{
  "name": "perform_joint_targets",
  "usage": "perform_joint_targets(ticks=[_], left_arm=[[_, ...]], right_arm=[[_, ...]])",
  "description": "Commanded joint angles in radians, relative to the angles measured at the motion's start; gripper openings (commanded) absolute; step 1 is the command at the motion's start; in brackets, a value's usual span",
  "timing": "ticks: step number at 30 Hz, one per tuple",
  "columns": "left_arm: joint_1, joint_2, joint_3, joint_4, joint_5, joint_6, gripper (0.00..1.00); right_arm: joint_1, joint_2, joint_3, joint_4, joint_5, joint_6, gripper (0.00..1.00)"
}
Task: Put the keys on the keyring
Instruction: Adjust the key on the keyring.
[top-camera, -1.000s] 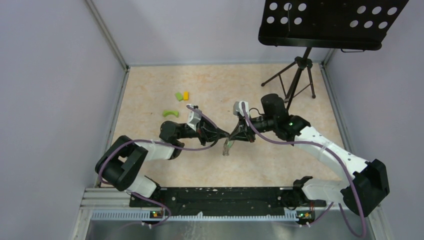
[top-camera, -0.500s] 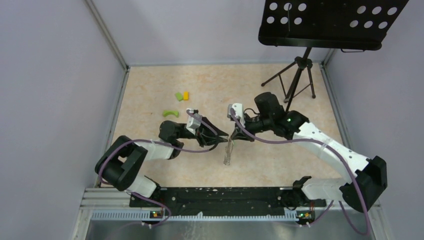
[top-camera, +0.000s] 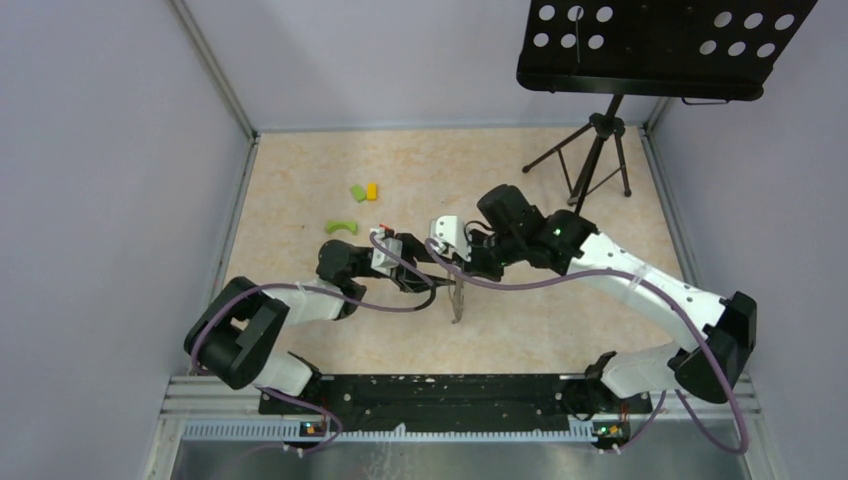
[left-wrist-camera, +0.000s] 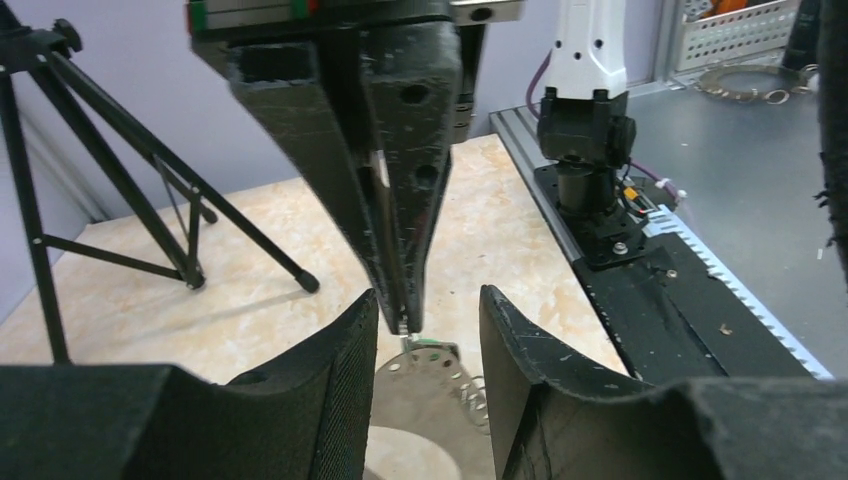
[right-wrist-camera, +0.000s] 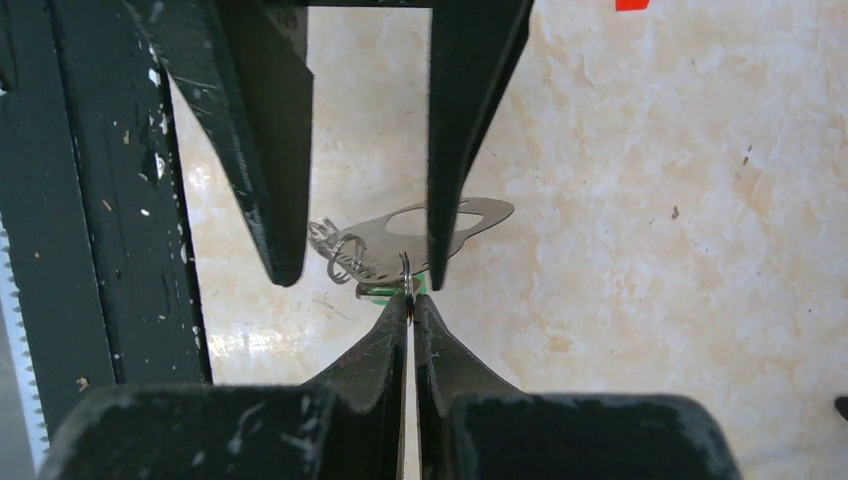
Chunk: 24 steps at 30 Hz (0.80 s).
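Observation:
My right gripper (top-camera: 458, 280) is shut, its tips pinching a thin wire loop, the keyring (right-wrist-camera: 405, 264), seen edge-on. From the loop hangs a flat silver key (right-wrist-camera: 440, 222) with an oval hole, a green tag (right-wrist-camera: 386, 292) and several small rings (right-wrist-camera: 336, 250). From above the bundle shows as a grey strip (top-camera: 457, 306) dangling over the floor. My left gripper (left-wrist-camera: 428, 310) is open. Its fingers (right-wrist-camera: 270, 160) stand either side of the hanging key without touching it. The right gripper (left-wrist-camera: 403, 322) points down between them.
Green and yellow blocks (top-camera: 358, 192) and a green arch (top-camera: 341, 227) lie at the back left. A black tripod (top-camera: 590, 150) under a perforated black plate (top-camera: 660, 45) stands at the back right. A black rail (top-camera: 430, 395) runs along the near edge.
My left gripper has opened and let go of the key, staying about where it was. The right arm has swung left with the bundle, which now hangs from its tips alone.

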Motion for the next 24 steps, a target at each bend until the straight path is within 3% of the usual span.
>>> perform_joint_targets(ticks=[1,10,24], left_arm=[[0.001,-0.017,0.005,-0.01,-0.083,0.052,0.45],[0.0,0.021,-0.007,-0.005,-0.09,0.074,0.39],[-0.006,0.082,0.001,0.028,-0.081,0.08,0.38]], right_arm=[[0.054,0.026,0.088,-0.057,0.125,-0.019,0.0],[0.079,0.057,0.126,-0.08,0.183,-0.019,0.0],[0.079,0.068,0.153,-0.093,0.166,-0.007,0.0]])
